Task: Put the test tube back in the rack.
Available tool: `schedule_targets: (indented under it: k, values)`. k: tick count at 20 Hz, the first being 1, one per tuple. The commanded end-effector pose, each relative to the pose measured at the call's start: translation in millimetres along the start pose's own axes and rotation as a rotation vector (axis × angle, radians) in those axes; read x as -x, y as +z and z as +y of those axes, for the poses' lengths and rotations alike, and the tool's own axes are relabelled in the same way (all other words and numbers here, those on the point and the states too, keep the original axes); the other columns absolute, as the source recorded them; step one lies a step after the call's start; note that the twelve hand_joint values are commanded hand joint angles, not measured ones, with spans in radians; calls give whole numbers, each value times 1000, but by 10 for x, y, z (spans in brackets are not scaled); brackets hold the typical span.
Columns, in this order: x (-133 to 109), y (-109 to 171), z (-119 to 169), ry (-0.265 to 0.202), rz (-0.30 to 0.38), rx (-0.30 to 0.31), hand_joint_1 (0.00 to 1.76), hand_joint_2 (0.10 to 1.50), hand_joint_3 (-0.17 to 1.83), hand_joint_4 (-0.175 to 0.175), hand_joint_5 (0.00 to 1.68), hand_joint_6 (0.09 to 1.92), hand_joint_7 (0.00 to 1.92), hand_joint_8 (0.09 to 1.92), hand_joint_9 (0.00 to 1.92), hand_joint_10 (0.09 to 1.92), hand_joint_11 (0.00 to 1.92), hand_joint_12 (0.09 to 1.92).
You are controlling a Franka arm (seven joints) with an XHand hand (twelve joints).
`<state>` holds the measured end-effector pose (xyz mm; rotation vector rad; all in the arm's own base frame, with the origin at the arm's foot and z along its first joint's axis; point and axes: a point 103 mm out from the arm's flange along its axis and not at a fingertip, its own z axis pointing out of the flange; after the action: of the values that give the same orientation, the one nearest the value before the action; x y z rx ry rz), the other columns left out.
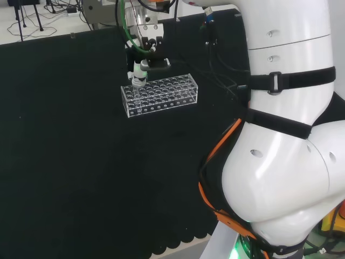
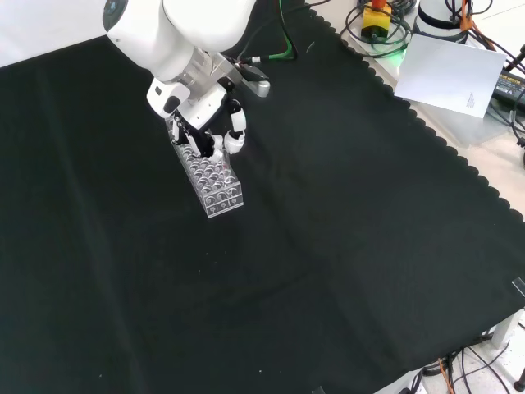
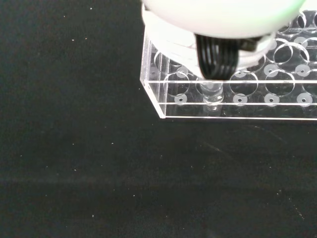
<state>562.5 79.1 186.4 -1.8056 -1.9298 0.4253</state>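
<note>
A clear plastic rack with many round holes stands on the black cloth. In the head view the hand hangs over the rack's left end, its fingers curled round the top of an upright test tube. The tube's lower part stands inside a front hole near that end. In the front view the hand covers the far end of the rack. The wrist view has the tube's rounded bottom low inside the rack, beneath a black finger. Only the top of the tube is hidden by the fingers in the head view.
Black cloth spreads widely around the rack. The arm's white links take up the right of the head view. A white sheet and cables lie off the cloth's scalloped edge at the front view's upper right.
</note>
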Motion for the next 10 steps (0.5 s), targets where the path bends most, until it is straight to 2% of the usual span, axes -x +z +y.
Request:
schedule_targets:
  k: [1,5,7,8,10]
  values:
    - [-11,37,7,-1,4,-3,1436,574,723,-175,1322,562,1424,716,1390,253,691,1236]
    - [-5,63,11,2,6,-6,1436,574,722,-175,1322,562,1424,716,1390,253,691,1236]
    - [18,85,3,-3,36,-9,1436,575,721,-175,1321,562,1424,715,1389,254,690,1236]
    - [43,110,-4,-9,50,-31,1434,593,694,-175,1311,570,1418,710,1368,285,674,1247]
    - [81,130,-28,-22,58,-65,1314,685,587,-175,1255,637,1322,735,1276,537,509,1342]
